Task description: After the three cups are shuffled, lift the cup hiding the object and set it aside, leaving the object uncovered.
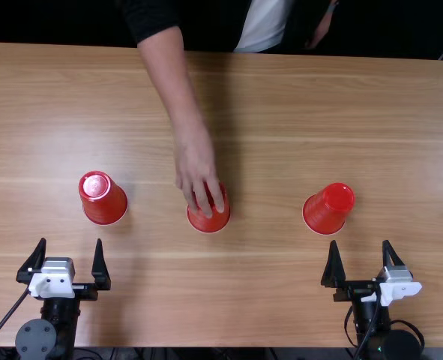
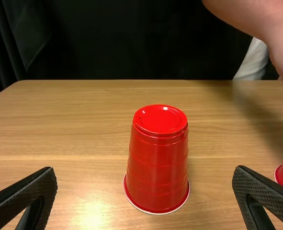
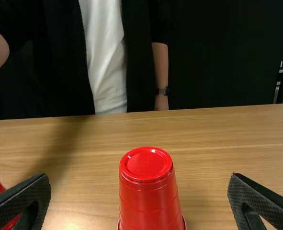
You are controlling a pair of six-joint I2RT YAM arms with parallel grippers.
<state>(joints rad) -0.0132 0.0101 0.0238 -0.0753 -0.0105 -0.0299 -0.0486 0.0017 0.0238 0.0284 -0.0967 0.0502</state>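
Left gripper [image 1: 70,244] and right gripper [image 1: 360,246] sat open at the near edge. A person's hand [image 1: 197,171] rested on the middle cup [image 1: 209,220].

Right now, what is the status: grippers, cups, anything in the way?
Left gripper, right gripper: open, empty. Left cup, right cup: upside down, free. Person's hand on middle cup, in the way.

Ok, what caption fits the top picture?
A hand rests on the middle cup; left gripper and right gripper sit open.
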